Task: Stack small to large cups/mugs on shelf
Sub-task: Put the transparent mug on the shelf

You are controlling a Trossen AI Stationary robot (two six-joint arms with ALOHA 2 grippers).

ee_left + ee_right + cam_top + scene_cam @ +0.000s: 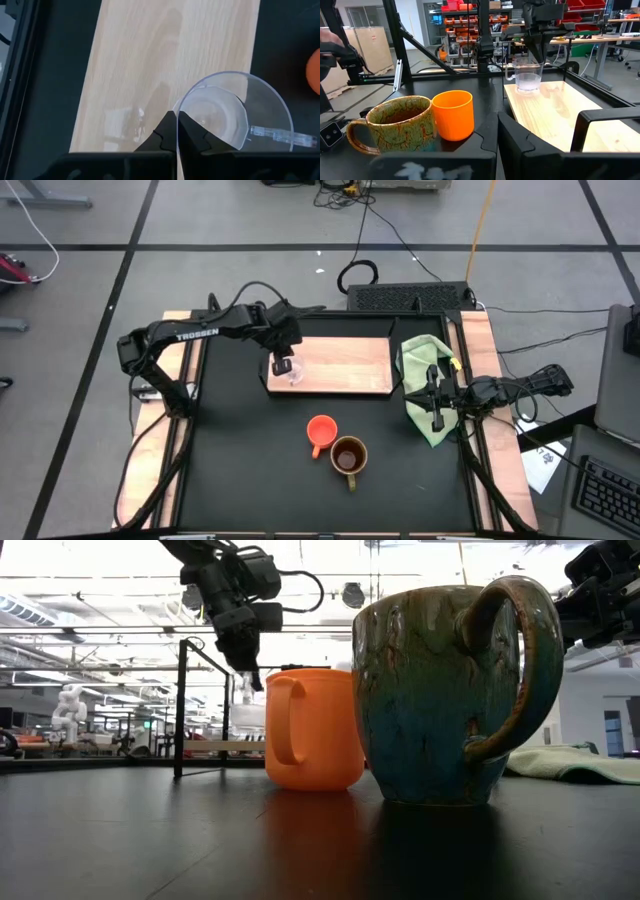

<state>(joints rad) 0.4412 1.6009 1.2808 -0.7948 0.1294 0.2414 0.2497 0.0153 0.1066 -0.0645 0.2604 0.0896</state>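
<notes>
Left hand [283, 366] clamped on rim of clear glass cup [290, 370] at shelf's [345, 365] left end; right hand [437, 423] closed, empty, over green cloth [425, 360]; orange mug [320, 431] touching brown mug [348, 456] on table [240, 450].

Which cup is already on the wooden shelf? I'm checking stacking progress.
The clear glass cup, standing at the shelf's left end with the left tool shut on its rim. The orange mug and brown mug stand on the black table.
</notes>
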